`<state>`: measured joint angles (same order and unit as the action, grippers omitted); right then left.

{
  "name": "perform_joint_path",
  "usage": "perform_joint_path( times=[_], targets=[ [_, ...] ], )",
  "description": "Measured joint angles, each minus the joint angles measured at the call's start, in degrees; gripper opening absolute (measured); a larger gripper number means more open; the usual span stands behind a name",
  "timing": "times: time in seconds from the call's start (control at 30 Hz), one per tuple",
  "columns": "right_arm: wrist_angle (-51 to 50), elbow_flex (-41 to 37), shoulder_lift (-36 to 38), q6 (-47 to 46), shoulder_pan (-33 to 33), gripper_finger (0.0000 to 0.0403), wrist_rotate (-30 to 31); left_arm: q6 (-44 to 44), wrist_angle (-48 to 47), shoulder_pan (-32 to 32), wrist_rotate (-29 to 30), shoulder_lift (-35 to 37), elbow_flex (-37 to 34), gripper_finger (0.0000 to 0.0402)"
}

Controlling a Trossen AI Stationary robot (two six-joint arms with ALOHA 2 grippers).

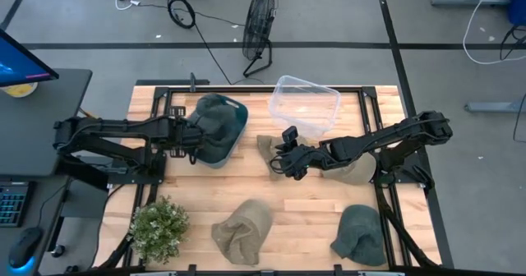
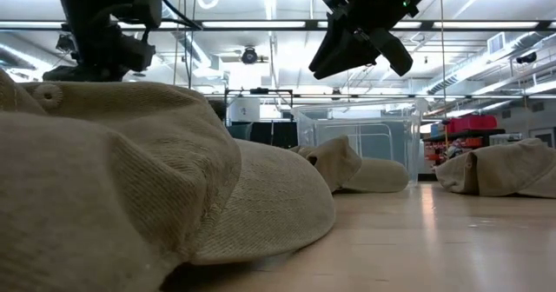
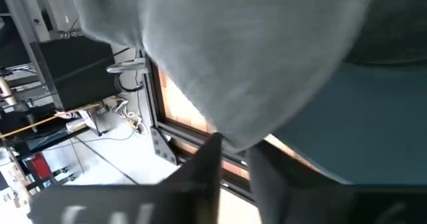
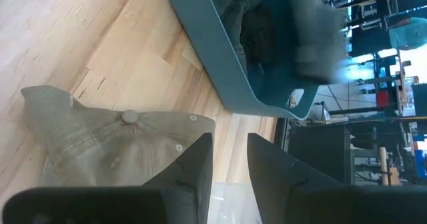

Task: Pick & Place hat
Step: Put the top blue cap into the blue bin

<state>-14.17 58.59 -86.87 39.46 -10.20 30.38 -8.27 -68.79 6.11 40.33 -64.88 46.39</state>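
Observation:
A teal bin (image 1: 234,116) sits left of centre, toward the table's far side, with a dark grey-green hat (image 1: 212,128) in and above it. My left gripper (image 1: 193,134) reaches in from the left and is shut on that hat (image 3: 227,64). A beige hat (image 1: 265,149) lies flat on the wood at the centre. My right gripper (image 1: 283,163) hovers above its right side, fingers a little apart with nothing between them (image 4: 230,164). The beige hat (image 4: 113,144) and the teal bin (image 4: 227,71) both show past its fingers. In the low view the right gripper (image 2: 360,40) hangs high above the table. My left gripper pinches a narrow tip of the grey-green hat's cloth (image 3: 230,141) between its two fingers (image 3: 207,167). The rest of the hat spreads out beyond the fingertips, over the teal bin (image 3: 373,124). One layer or several, I cannot tell.
A clear plastic bin (image 1: 304,103) stands at the far edge, right of the teal one. More hats lie about: beige (image 1: 242,229) near the front centre, green (image 1: 360,235) at front right, beige (image 1: 359,171) under the right arm. A potted plant (image 1: 159,227) stands at front left.

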Motion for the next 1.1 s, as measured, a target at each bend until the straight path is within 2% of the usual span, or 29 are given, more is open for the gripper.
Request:
perform_joint_path(
  times=[0.1, 0.3, 0.6, 0.8, 0.9, 0.97, 1.1],
  targets=[
    [-0.02, 0.00, 0.00, 0.00, 0.00, 0.0098, 0.01, 0.59, 0.03, -0.21, 2.13, 0.00, 0.15, 0.0014],
    [-0.02, 0.00, 0.00, 0.00, 0.00, 0.0098, 0.00, 1.53, -0.34, -2.71, 8.20, 0.00, 3.97, 0.0018],
    [-0.03, 0.00, 0.00, 0.00, 0.00, 0.0098, -0.01, 0.78, -3.47, -8.58, 11.77, 0.00, 15.29, 0.0007],
    [-0.11, 0.00, 0.00, 0.01, 0.00, 0.0098, 0.00, -2.58, -1.72, -14.75, 12.98, -0.17, 18.87, 0.0006],
    [-0.14, 0.00, 0.00, 0.00, 0.02, 0.0098, 0.00, -2.48, -0.86, -17.63, 12.08, -0.40, 18.93, 0.0006],
    [-0.38, 0.00, 0.00, 0.00, 0.04, 0.0098, -0.01, -1.09, -0.99, -19.25, 8.86, -0.68, 18.59, 0.0005],
    [-0.51, 0.00, 0.00, -1.13, 0.04, 0.0098, -0.01, 9.32, -3.55, -21.54, 6.60, -2.88, 17.56, 0.0006]
  ],
)
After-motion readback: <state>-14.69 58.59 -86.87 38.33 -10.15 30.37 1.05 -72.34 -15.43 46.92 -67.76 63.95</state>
